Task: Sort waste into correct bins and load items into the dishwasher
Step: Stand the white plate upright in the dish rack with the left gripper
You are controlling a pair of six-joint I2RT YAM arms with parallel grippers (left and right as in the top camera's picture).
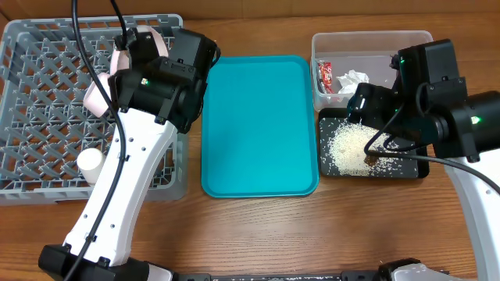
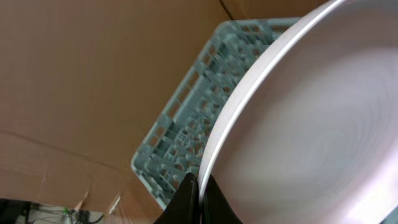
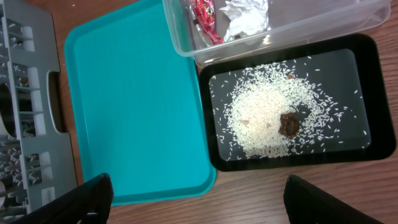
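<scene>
Gripping with the left tool clenched on the rim of the white plate above the dish rack, probably needing slow edge-on lowering clear of the cup.

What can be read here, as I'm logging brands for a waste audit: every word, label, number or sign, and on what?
Red snack wrapper in the clear tub: white print, too blurred to read.
Elsewhere: no text. The white plate, grey rack, teal tray and black tray show no print.
</scene>
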